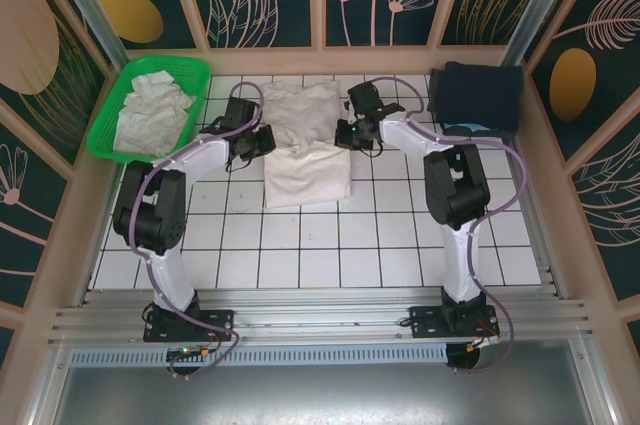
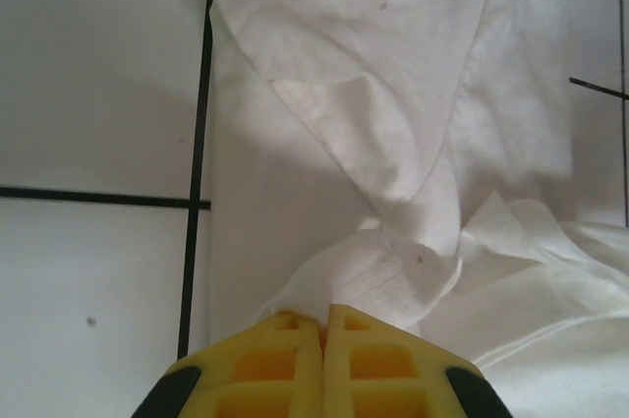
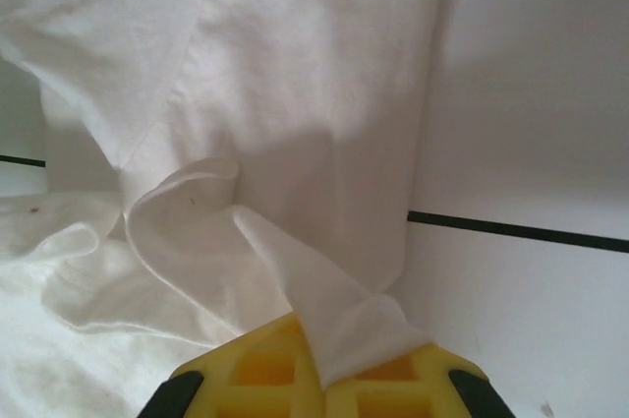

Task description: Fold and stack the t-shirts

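A white t-shirt (image 1: pixel 305 140) lies wrinkled and partly folded in the middle of the tiled table. My left gripper (image 1: pixel 262 139) is at its left edge, shut on a pinch of the cloth (image 2: pixel 393 275); its yellow fingers (image 2: pixel 285 354) are pressed together. At the shirt's right edge my right gripper (image 1: pixel 345 135) is shut on a fold of cloth (image 3: pixel 344 325) that drapes over its yellow fingers (image 3: pixel 393 384). More white t-shirts (image 1: pixel 152 110) are heaped in a green basket (image 1: pixel 200 70) at the back left.
A dark blue folded cloth (image 1: pixel 477 95) lies at the back right corner. Wooden walls with patterned panels ring the table. The white tiles (image 1: pixel 330 245) in front of the shirt are bare.
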Action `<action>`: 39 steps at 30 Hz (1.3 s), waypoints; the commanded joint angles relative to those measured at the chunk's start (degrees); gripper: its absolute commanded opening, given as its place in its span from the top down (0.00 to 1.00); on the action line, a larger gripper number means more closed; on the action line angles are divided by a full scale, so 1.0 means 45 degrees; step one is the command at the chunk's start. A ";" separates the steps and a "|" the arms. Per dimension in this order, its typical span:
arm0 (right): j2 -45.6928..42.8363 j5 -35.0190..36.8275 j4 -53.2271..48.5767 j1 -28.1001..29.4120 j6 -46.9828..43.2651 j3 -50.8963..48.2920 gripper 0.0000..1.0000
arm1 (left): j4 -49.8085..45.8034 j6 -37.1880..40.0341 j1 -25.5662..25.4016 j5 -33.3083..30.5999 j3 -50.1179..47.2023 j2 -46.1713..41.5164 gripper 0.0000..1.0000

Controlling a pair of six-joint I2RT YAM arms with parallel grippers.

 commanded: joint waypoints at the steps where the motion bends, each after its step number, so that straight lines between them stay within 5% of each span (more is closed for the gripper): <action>1: 0.0540 -0.0814 0.0223 -0.0223 -0.0377 0.0686 0.94 | -0.0595 0.0769 0.0337 0.0922 0.0770 0.0769 1.00; 4: 0.0997 -0.0899 0.0173 -0.0405 -0.0465 0.1201 0.85 | -0.0766 0.0902 0.0430 0.0924 0.1388 0.1250 0.98; 7: 0.1306 -0.0670 -0.0144 -0.0583 -0.0544 0.1783 0.64 | -0.1057 0.1086 0.0473 0.0921 0.2019 0.1674 0.90; 12: 0.0597 0.0383 -0.0001 -0.0624 -0.0583 0.1700 0.62 | -0.1607 0.1328 0.0616 0.0925 0.2981 0.2155 0.76; 20: -0.1996 0.0293 0.2766 0.0682 -0.0397 -0.2294 0.60 | -0.1872 0.1875 0.0648 -0.0282 0.2732 0.0768 0.45; 23: -0.1393 -0.0789 0.3181 0.1110 -0.0209 -0.2338 0.62 | -0.2017 0.1981 0.0645 -0.0436 0.2595 0.0288 0.44; 31: 0.1537 0.0222 0.1778 0.1151 -0.0648 0.1230 0.68 | -0.0505 0.1508 0.0506 0.0785 -0.0390 -0.1748 0.45; 39: 0.3751 0.0530 0.0523 0.0660 -0.0714 0.4308 0.69 | 0.0388 0.1222 -0.1244 0.0841 -0.2765 -0.2225 0.44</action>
